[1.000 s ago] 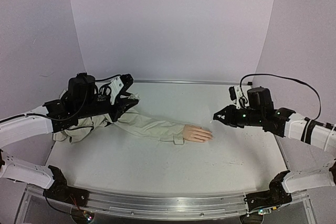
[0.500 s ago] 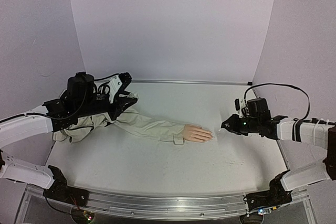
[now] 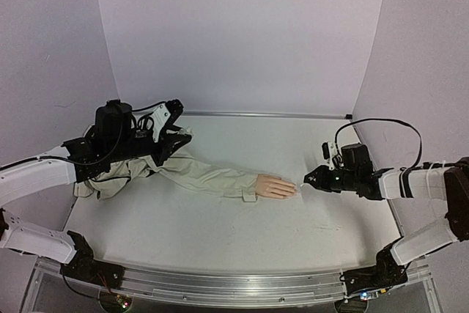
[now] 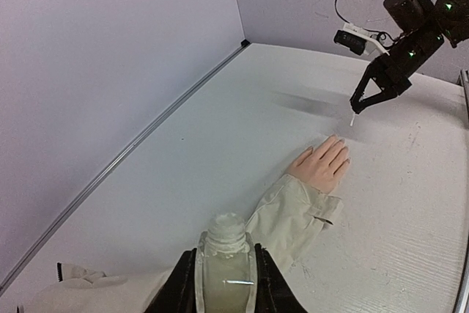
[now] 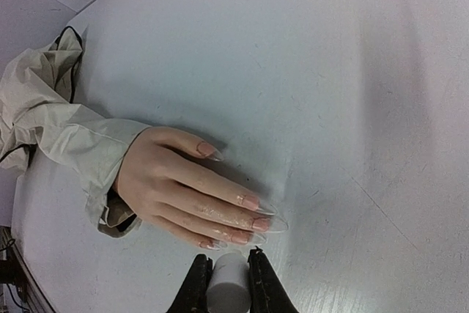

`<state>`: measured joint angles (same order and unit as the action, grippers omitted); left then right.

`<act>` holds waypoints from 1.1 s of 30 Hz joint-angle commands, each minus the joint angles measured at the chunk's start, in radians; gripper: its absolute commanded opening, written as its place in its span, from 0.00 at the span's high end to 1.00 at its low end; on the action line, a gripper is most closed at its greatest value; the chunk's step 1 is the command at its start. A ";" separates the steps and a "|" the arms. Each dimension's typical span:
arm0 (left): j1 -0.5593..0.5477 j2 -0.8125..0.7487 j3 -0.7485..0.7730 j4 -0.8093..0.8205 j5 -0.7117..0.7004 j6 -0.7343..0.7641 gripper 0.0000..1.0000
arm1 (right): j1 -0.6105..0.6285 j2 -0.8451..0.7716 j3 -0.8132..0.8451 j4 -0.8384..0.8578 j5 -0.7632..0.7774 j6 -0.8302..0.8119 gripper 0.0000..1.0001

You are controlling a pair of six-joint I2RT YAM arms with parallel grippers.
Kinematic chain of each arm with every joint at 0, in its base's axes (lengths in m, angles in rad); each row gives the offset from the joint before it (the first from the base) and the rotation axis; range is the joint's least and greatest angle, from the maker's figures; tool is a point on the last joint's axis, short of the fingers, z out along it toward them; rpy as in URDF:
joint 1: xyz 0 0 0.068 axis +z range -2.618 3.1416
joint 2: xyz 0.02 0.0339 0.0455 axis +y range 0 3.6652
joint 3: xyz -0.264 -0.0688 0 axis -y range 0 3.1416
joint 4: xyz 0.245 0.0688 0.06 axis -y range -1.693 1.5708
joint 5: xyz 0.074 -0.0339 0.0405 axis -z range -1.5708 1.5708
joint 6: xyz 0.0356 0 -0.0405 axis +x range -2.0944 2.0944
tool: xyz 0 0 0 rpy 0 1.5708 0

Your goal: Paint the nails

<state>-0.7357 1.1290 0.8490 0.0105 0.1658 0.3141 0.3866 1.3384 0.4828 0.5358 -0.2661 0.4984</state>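
At left, the left gripper (image 4: 223, 258) is clamped around a small clear bottle (image 4: 223, 234), held upright above the bunched upper end of the beige sleeve (image 3: 209, 176). Only the left wrist view shows us the bottle's uncapped neck, and we cannot tell what, if anything, is inside. The sleeve runs rightward across the white worktop (image 3: 220, 232) to the mannequin hand (image 3: 276, 187), which lies palm down at mid-worktop, fingers pointing right. The nails (image 5: 253, 219) are too small for the overhead camera; the right wrist view shows them long, pointed and pinkish, some with clear tips. At right, the right gripper (image 3: 308, 179) is closed on a white applicator (image 5: 226, 289). Its thin tip, seen from the left wrist, hangs just beyond the fingertips, apart from them. A second ago that gripper stood higher and farther from the hand; we now find it low, just beside the fingertips. The left arm has barely shifted.
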 commanded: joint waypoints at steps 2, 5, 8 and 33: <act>0.008 0.002 0.029 0.071 0.023 -0.012 1.00 | -0.005 0.034 0.013 0.102 -0.007 -0.029 1.00; 0.010 0.005 0.030 0.070 0.023 -0.013 1.00 | -0.004 0.071 0.027 0.122 -0.012 -0.029 1.00; 0.012 0.009 0.030 0.071 0.023 -0.014 1.00 | -0.004 0.087 0.030 0.139 -0.012 -0.027 1.00; 0.016 0.019 0.036 0.071 0.040 -0.026 1.00 | -0.004 0.167 0.028 0.254 0.017 0.021 1.00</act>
<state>-0.7254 1.1496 0.8490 0.0120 0.1890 0.3046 0.3866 1.4929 0.4820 0.7422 -0.2615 0.5064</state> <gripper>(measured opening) 0.215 0.161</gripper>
